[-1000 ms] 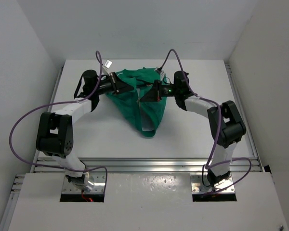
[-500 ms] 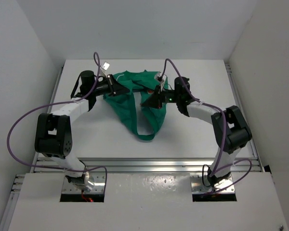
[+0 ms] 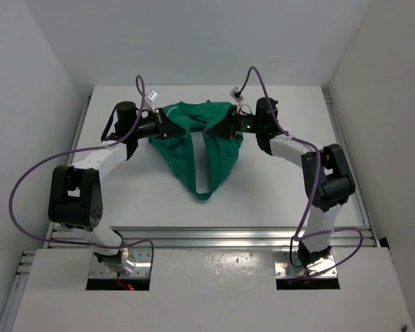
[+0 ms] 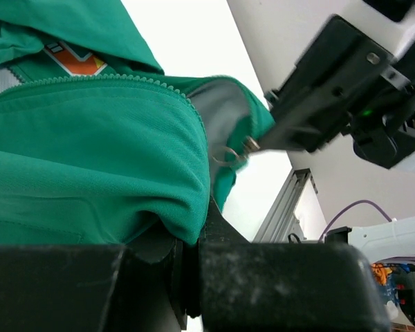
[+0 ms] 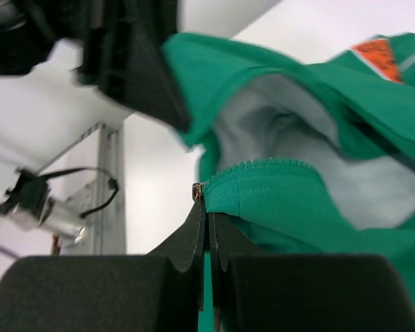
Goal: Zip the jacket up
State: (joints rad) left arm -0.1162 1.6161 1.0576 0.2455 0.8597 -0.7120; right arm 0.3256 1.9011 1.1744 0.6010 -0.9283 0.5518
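The jacket (image 3: 187, 155) is out in the middle of the white table (image 3: 277, 187), strung between the two grippers like a hammock. Its nearest part narrows to a drooping green point toward the front edge; I can't tell whether that point touches the table. A pale strip of lining (image 3: 202, 162) runs up from the point, where the front gapes open.

Further back, the left gripper (image 3: 169, 128) comes in from the left and is clenched on a thick fold of the green cloth. Its wrist view shows the fabric bulging out above the pinched fingers. A line of zipper teeth (image 4: 111, 78) runs along the top of that fold, with an orange-and-white logo (image 4: 72, 59) just beyond it.

Opposite, the right gripper (image 3: 214, 131) reaches in from the right. Its jaws are pressed flat together, and the tips nip the end of the toothed edge at a small metal piece (image 5: 198, 190). From the left wrist, a thin wire ring (image 4: 228, 155) hangs at those tips beside the grey lining. An orange patch (image 5: 377, 50) shows on the cloth past the right gripper's grip.

The two grippers are near each other but apart, with the open front between them. Behind them the rest of the jacket bunches up toward the far side of the table. Purple cables (image 3: 17, 197) loop off both arms.
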